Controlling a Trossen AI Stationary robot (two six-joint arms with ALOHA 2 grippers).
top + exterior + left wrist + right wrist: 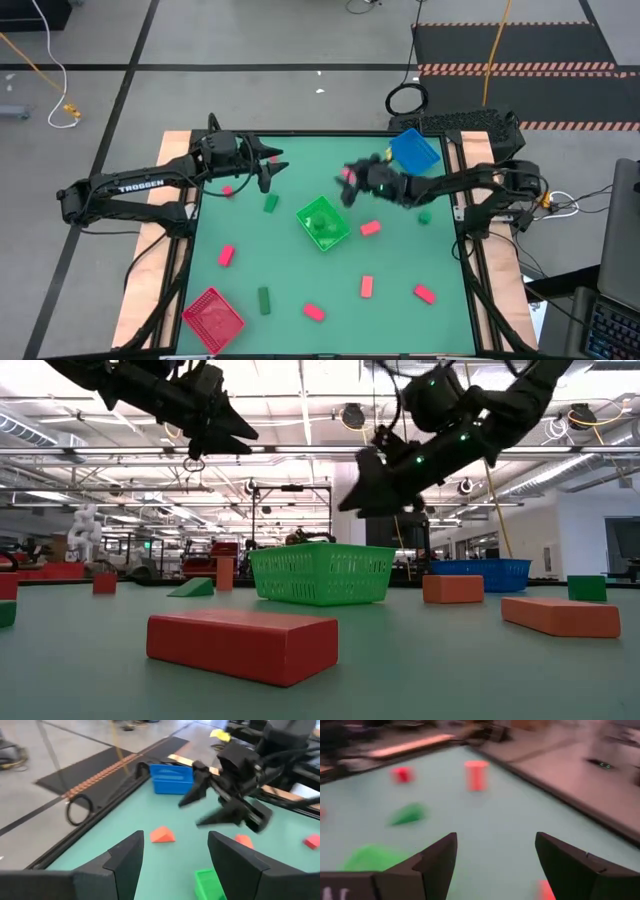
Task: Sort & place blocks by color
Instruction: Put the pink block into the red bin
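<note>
The green bin (pixel 323 222) at table centre seems to hold something green, though its contents are unclear; most blocks lie loose. Red blocks (pixel 226 256) and green ones (pixel 264 299) scatter from three round to nine o'clock. The right gripper (pixel 349 187), jaws wide and empty, hangs at twelve o'clock; the left gripper (pixel 272 164), also wide and empty, at ten. Blocks look hard and matte; the bins are meshed.

Robotics lab: ceiling trusses (pixel 300 455), floor cable mats (pixel 510 45).
</note>
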